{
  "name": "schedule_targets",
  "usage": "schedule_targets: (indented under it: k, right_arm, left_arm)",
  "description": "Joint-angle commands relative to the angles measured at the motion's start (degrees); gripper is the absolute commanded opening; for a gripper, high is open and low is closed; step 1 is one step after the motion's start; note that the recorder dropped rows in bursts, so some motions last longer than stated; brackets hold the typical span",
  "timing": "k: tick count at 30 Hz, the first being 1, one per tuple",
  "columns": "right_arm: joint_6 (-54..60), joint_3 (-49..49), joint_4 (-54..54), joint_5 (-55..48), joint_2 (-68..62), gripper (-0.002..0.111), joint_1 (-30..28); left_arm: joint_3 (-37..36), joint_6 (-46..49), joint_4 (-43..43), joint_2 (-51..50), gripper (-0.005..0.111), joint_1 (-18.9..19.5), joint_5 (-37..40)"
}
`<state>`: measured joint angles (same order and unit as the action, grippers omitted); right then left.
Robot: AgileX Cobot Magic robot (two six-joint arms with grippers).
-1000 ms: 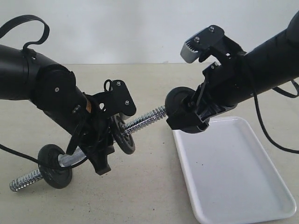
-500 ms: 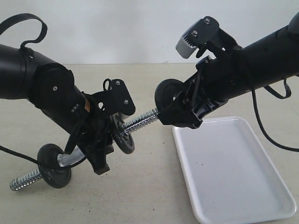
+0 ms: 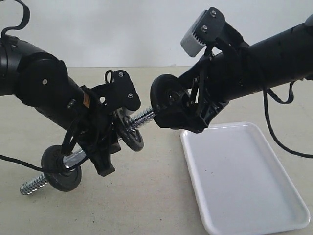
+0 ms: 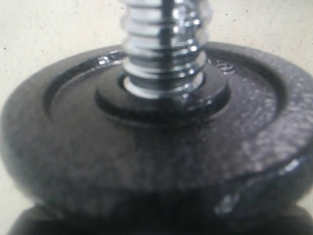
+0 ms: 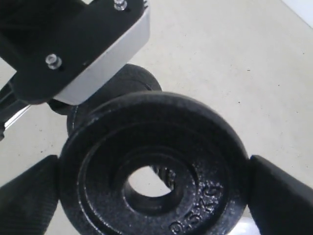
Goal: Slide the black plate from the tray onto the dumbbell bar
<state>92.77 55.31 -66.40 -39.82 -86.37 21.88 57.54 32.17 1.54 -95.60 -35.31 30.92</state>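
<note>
My right gripper [image 3: 171, 105] is shut on the black plate [image 3: 164, 95], held on edge above the table, left of the tray [image 3: 244, 186]. In the right wrist view the plate [image 5: 205, 147] sits between both fingers [image 5: 281, 196], and the threaded tip of the dumbbell bar [image 5: 165, 176] shows inside its hole. My left gripper [image 3: 100, 152] is shut on the smooth middle of the dumbbell bar [image 3: 142, 119], which slants up to the right. Two black discs [image 3: 131, 136] [image 3: 61, 169] sit on the bar. The left wrist view is filled by one disc [image 4: 146, 147] and the threads [image 4: 164, 44]; its jaws are hidden.
The white tray holds nothing and lies at the front right of the beige table [image 3: 146, 205]. The bar's other threaded end [image 3: 30, 186] hangs just above the table at the left. A cable [image 3: 283, 142] loops from the right arm over the tray's far side.
My right gripper has carried the black plate left to the bar's threaded tip. The left arm has shifted the bar slightly toward it.
</note>
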Motion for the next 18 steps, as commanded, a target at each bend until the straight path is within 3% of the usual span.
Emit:
schedule_targets:
  k: [1,18]
  right_arm:
    - [2.2,0.3,-3.6,-0.5,1.3,0.000,0.0]
    - [5.2,0.3,-2.9,-0.5,1.1,0.000,0.0]
  left_arm:
    - [1.5,0.5,0.4,3.3,0.004,-0.3,-5.5]
    - [1.5,0.5,-0.7,3.3,0.004,-2.0,-5.6]
